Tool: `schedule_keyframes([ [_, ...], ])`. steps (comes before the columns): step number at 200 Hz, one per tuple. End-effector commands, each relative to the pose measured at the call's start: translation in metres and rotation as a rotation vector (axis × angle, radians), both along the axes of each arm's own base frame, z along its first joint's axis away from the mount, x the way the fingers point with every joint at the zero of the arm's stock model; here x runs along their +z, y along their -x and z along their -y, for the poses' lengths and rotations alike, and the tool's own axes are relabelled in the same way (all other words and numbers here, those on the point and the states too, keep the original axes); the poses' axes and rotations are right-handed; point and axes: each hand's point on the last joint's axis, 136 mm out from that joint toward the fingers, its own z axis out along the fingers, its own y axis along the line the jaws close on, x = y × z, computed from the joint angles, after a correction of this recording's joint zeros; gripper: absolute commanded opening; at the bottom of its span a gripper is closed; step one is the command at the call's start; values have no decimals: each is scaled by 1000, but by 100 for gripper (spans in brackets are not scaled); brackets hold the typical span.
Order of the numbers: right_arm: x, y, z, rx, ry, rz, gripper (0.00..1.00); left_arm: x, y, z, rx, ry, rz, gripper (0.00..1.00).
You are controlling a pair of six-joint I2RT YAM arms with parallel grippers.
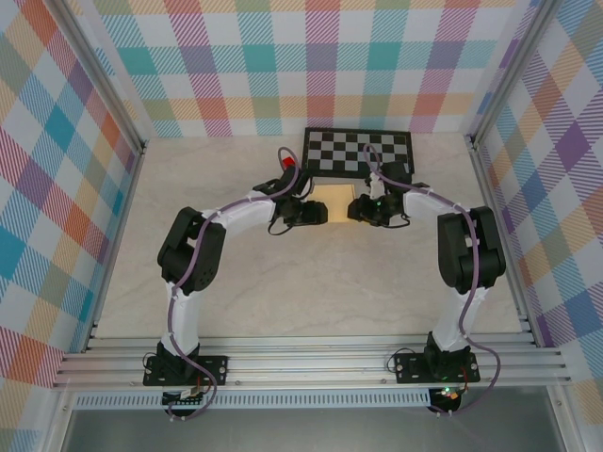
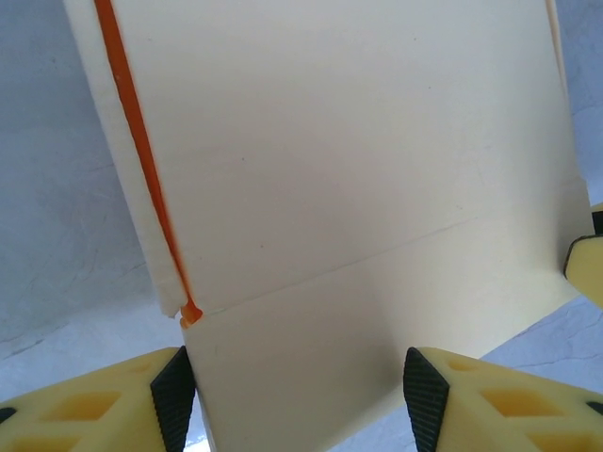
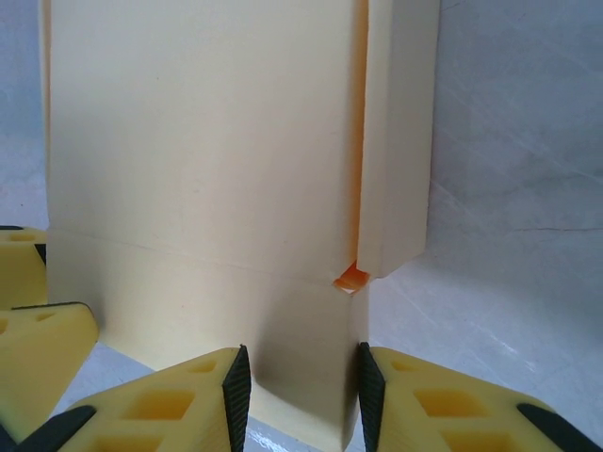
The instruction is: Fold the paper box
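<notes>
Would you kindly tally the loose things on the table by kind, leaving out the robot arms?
Paper box: 1
Checkerboard mat: 1
Red block: 1
Total: 3

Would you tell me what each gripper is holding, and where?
Cannot be told: the left gripper and right gripper each straddle an end flap of the paper box, but neither clearly clamps it.

No text, label, brand, number or sign can be read anywhere. The pale yellow card paper box (image 2: 358, 188) is plain, and the black-and-white checkerboard mat (image 1: 356, 151) bears only squares.
</notes>
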Motion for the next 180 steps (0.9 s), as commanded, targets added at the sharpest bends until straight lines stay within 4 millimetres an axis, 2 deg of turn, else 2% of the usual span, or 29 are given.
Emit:
schedule_keyframes([
  [1, 14, 14, -11, 22, -67, 0, 37, 20, 21, 12, -36, 33, 18, 62],
  [46, -2, 43, 5, 4, 0, -23, 37, 13, 54, 3, -65, -51, 20, 62],
  [93, 3, 64, 7, 5, -3, -27, 37, 39, 75, 13, -65, -4, 61, 58],
  [119, 6, 64, 13, 10, 34, -3, 36, 36, 86, 14, -68, -24, 54, 58],
  [143, 2, 56, 17, 24, 80, 14, 36, 16, 89, -4, -39, -112, 33, 60],
  [180, -6, 48, 18, 43, 107, 14, 36, 2, 91, -25, -12, -155, -3, 64],
])
